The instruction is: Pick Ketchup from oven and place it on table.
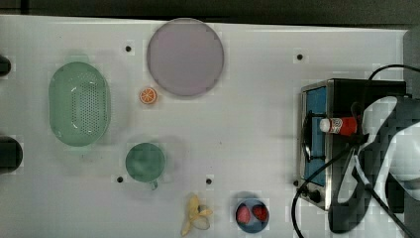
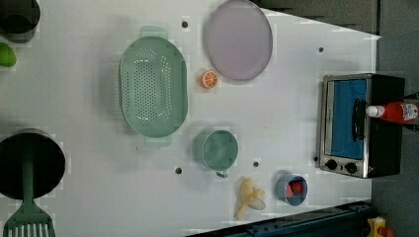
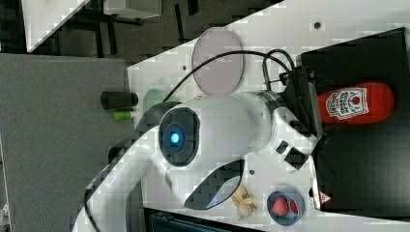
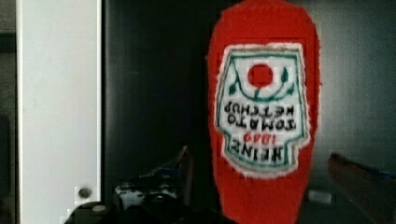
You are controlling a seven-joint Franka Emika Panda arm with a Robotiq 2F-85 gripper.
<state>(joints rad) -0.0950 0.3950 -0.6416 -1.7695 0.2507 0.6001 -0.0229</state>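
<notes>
Over the oven (image 1: pixel 346 89), hand (image 4: pixel 261 186) astride Ketchup (image 4: pixel 264 116).

Soft red fabric Ketchup (image 3: pixel 355 103)

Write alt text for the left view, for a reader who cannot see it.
A slim red fabric ketchup bottle with a white cap lies on its side on top of a black toaster oven with a blue-tinted glass door, at the left view's right edge. The white tabletop also holds a green perforated colander, a round pale purple plate, a green cup and a banana.
</notes>
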